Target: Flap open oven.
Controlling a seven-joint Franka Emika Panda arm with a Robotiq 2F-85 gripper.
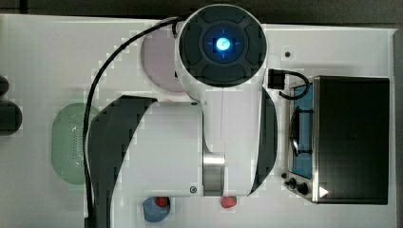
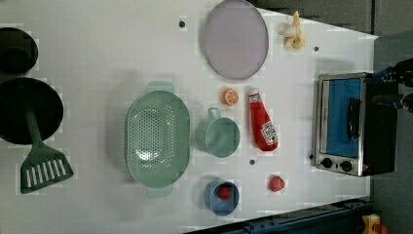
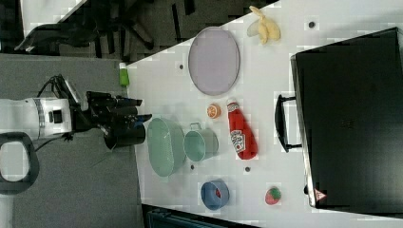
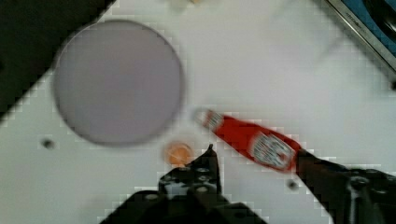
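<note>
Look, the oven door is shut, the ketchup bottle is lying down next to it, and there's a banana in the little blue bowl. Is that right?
Almost. The blue bowl holds a small red thing, not a banana; the left view shows it. The banana lies on the table near the purple plate. The oven door is shut and the ketchup bottle lies beside it.

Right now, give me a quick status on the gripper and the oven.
Gripper open, empty, high above the table. Oven door shut, handle untouched. Ketchup bottle lying in front of the door.
</note>
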